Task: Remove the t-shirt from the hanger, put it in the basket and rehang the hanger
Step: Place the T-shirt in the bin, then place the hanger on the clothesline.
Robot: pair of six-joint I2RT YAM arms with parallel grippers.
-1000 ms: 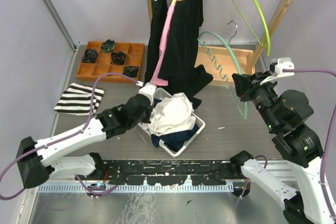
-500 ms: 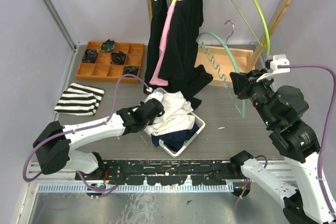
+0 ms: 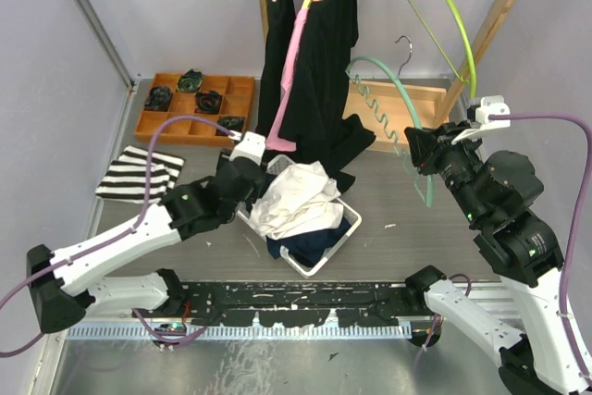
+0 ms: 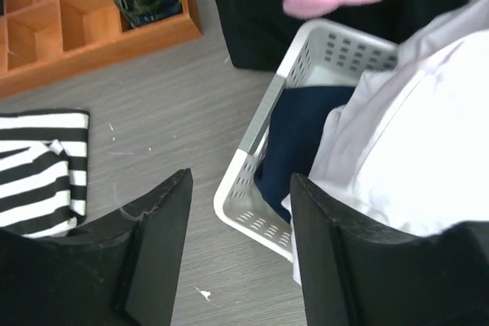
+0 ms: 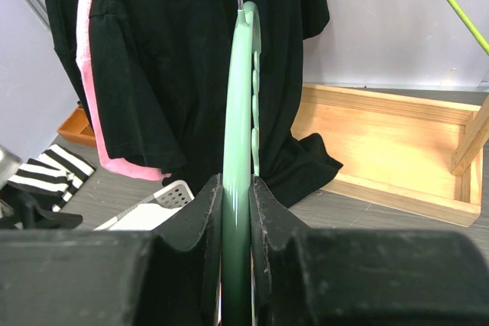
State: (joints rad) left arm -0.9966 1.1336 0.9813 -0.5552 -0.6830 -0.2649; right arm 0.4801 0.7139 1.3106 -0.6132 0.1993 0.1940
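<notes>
Plainly, task state: the t-shirt [image 3: 294, 196] lay off the hanger [image 3: 407, 99], so the removal itself was judged done.
T-shirt location: bunched white cloth heaped in the basket [image 3: 326, 252], on top of a navy garment [image 4: 302, 127], spilling over the near rim.
Left gripper [image 3: 246, 156]: jaws stood apart with nothing between them; in the wrist view the gripper [image 4: 241, 185] hovered over the basket's [image 4: 260, 124] left rim and the bare tabletop beside it.
Right gripper [image 3: 421, 150]: closed on the green hanger, which in the wrist view [image 5: 238, 97] ran edge-on between the fingers [image 5: 205, 219].
Hanger condition: bare, no cloth on it; roughly upright, hook uppermost. Whether the hook rested on the rack [image 3: 499, 6] could not be told.
Key relation: the t-shirt [image 4: 405, 150] lay just to the right of the left gripper and slightly below it, close but not between the jaws. It lay well apart from the hanger, to that hanger's left and lower.
Long axis: the heap had no clear one; the basket ran on a diagonal from far-left to near-right in the top view.
Nearer arm: the left, by a wide margin.
Next move, as judged: nothing more required of the shirt; the left arm could lift clear, and the right could put the hanger away.
Risk noted: the overhanging cloth could snag on a low left finger [image 4: 157, 242].
</notes>
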